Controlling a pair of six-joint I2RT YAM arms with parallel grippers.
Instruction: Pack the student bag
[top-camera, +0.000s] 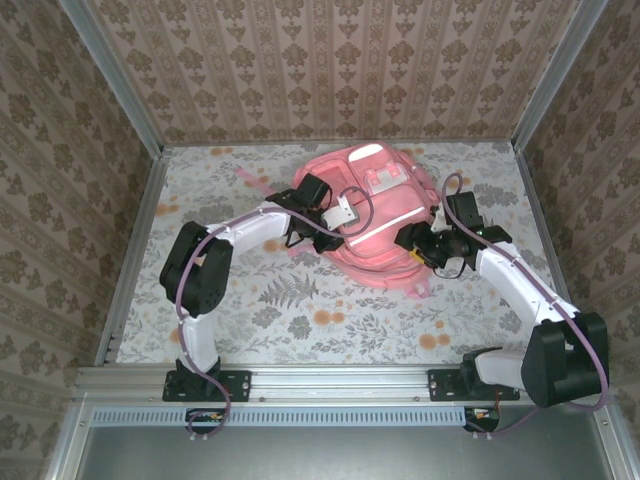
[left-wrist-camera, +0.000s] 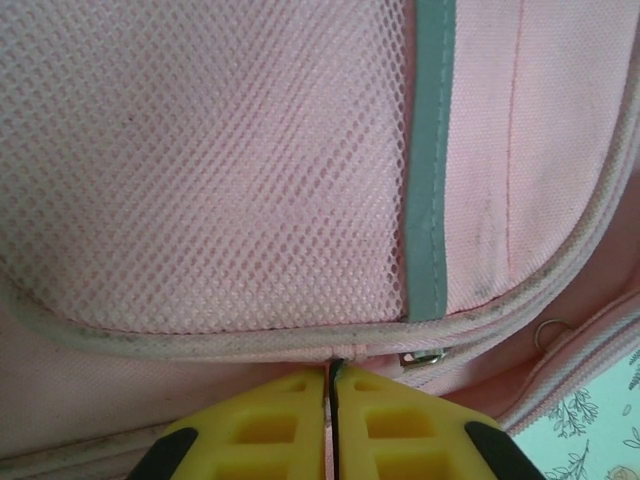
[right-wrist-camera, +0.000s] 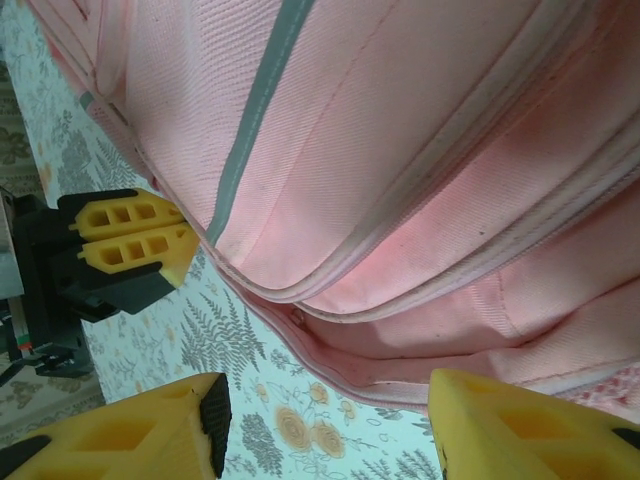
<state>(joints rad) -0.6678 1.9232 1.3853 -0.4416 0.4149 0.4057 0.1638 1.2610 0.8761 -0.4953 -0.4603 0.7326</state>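
The student bag (top-camera: 385, 228), soft and pink with a pale grey stripe, lies at the middle back of the table. My left gripper (top-camera: 322, 240) is at its front left edge. In the left wrist view the yellow fingers (left-wrist-camera: 270, 420) stand pressed together under the mesh pocket (left-wrist-camera: 200, 150), with a thin pink strip of the bag's seam pinched between them. A metal zipper pull (left-wrist-camera: 420, 357) sits just to the right. My right gripper (top-camera: 415, 248) is at the bag's front right. It (right-wrist-camera: 328, 388) is open below the bag's lower rim (right-wrist-camera: 400, 150). The left gripper (right-wrist-camera: 185, 245) shows there too.
The table (top-camera: 300, 310) has a floral cloth. Patterned walls close it in at the back and both sides. A thin pink strap (top-camera: 250, 180) trails off the bag to the left. Bare cloth lies in front of the bag.
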